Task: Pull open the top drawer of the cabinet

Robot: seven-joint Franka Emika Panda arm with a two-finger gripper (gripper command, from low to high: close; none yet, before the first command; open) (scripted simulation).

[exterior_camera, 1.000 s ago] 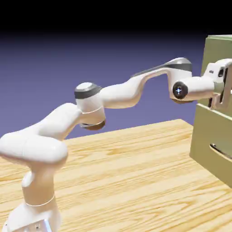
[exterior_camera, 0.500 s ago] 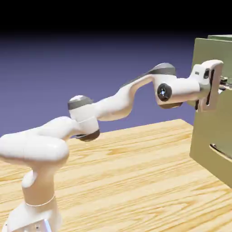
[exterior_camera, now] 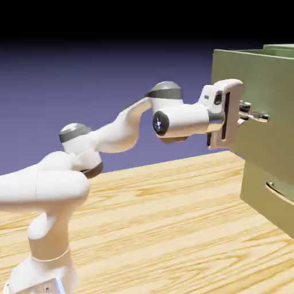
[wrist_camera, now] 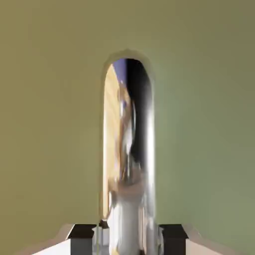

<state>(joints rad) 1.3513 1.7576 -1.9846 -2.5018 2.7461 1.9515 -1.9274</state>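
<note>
My end effector (exterior_camera: 240,115) is pinching the metal handle (exterior_camera: 259,116) of the top drawer (exterior_camera: 270,103), one fingertip on each side of the bar, as the hand view shows. I take the bar rather than an edge because the front is flat and, in my judgement, gives me nothing else to hook. My hand faces the drawer front squarely, which should let me draw it straight out along its slides with little twist. My arm (exterior_camera: 118,135) is bent and reaches over the wooden surface (exterior_camera: 149,229), so I judge there is room to fold it further if I need more travel.

The drawer stands out from the cabinet (exterior_camera: 282,46), well past the lower drawer (exterior_camera: 261,201), on the exterior view's right and above the surface. Its front is a broad, plain olive-green panel, smooth and softly lit. The handle is silvery and polished, with a rounded end; close up it mirrors pale wood tones, a patch of blue and a dark band. Such a slick bar could slip, so I would keep the squeeze firm and the pull level. I judge the opening well advanced, with perhaps a little more pull to give.
</note>
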